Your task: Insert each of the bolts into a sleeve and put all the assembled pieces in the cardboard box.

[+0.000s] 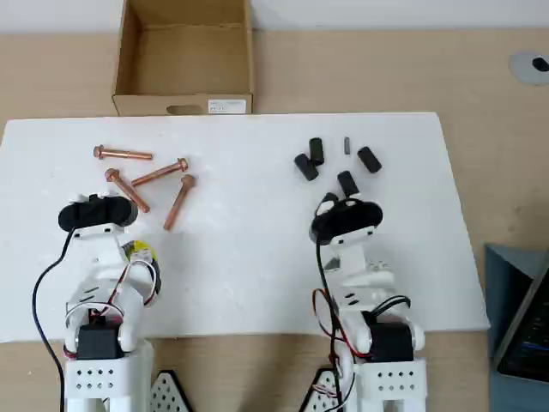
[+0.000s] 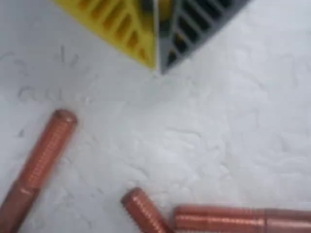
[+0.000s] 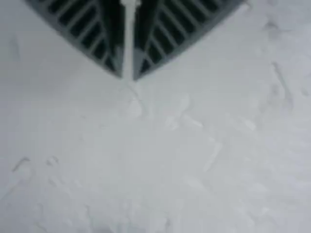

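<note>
Left half of the white sheet (image 1: 257, 266): four bolts (image 1: 160, 172), copper-coloured, with flanged heads and long shanks, lying loose at different angles and close together. The left claw (image 2: 158, 68) is clenched on nothing, its yellow finger pressed against the dark one. The bolts lie just ahead of it. Its wrist view catches three shank ends (image 2: 41, 160) near the tips, none touching the claw. The threads show clearly in that view, while the high view gives the heads and the whole spread.

The cardboard box (image 1: 124, 60) sits open-topped at the back of the tabletop (image 1: 497, 189), behind the bolts and against the sheet's far edge.

Right half: black sleeves (image 1: 305, 166), short stubby cylinders in a scattered cluster, with a thin dark pin (image 1: 347, 145) among them. The right claw (image 3: 127, 75) is clenched too, gripping nothing, with a hairline slit between its dark fingers. Its wrist view has bare sheet under the tips. The high view puts the sleeves just ahead of that arm's black wrist, the nearest one right by it.
</note>
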`<state>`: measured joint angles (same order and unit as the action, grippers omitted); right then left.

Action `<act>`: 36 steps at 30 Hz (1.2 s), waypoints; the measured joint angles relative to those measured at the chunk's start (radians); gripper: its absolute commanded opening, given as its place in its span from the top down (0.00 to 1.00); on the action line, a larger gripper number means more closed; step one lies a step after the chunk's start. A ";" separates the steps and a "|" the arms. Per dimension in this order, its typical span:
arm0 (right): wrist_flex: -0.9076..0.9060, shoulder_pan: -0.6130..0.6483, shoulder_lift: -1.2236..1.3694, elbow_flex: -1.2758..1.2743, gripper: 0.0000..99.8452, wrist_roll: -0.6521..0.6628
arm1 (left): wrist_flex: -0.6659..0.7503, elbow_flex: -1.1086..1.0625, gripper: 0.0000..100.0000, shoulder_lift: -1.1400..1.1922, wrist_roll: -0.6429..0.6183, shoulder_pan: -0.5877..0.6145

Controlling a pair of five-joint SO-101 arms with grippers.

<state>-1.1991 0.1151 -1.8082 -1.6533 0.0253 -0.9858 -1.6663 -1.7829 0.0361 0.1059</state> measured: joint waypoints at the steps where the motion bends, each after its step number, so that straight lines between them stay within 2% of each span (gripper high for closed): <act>1: 0.002 0.000 0.000 0.000 0.99 0.000 | 0.000 0.000 1.00 0.000 0.000 0.000; 10: -0.028 -0.003 0.000 0.060 0.99 0.000 | -0.005 0.048 1.00 0.000 0.000 0.000; 21: -0.101 -0.003 0.015 0.347 0.99 0.000 | -0.253 0.327 1.00 0.000 0.000 0.000; 28: -0.109 -0.006 0.333 0.603 0.99 0.000 | -0.307 0.443 1.00 0.055 0.000 0.000; 36: -0.173 -0.006 0.655 0.813 0.99 0.000 | -0.350 0.672 1.00 0.377 0.000 0.000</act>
<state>-1.3725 0.1089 -1.1531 -0.8401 0.0253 -1.3357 -0.9943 -1.4055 0.0361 0.1059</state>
